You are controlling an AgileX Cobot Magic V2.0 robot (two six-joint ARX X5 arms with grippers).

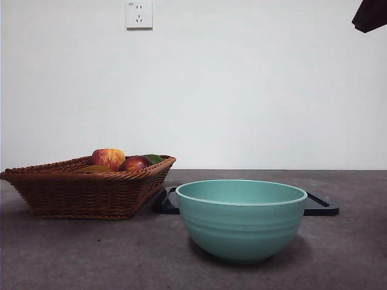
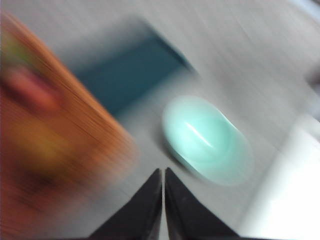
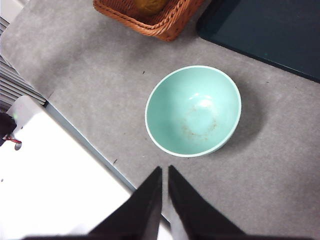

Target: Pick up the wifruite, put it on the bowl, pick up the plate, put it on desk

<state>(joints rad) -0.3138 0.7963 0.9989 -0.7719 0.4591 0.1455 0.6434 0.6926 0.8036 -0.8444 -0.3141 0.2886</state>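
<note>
The wifruite [image 1: 95, 169] is a tan-brown oval barely showing above the rim of a wicker basket [image 1: 84, 193] on the left. The teal bowl [image 1: 242, 217] stands empty at the front centre of the desk [image 1: 91, 254]. Behind it lies the plate [image 1: 321, 205], flat and dark. My left gripper [image 2: 163, 171] hangs shut and empty above the desk, between the basket [image 2: 55, 150] and the bowl [image 2: 207, 140]; that view is motion-blurred. My right gripper [image 3: 165, 169] is shut and empty, high over the desk's edge near the bowl [image 3: 192, 110]. The plate [image 3: 270, 30] lies beyond the bowl.
The basket also holds a red-and-yellow apple [image 1: 108, 158], a dark red fruit [image 1: 134, 164] and something green [image 1: 153, 158]. A black arm tip [image 1: 370, 15] shows at the top right corner. A white surface [image 3: 55, 185] borders the desk below the right gripper.
</note>
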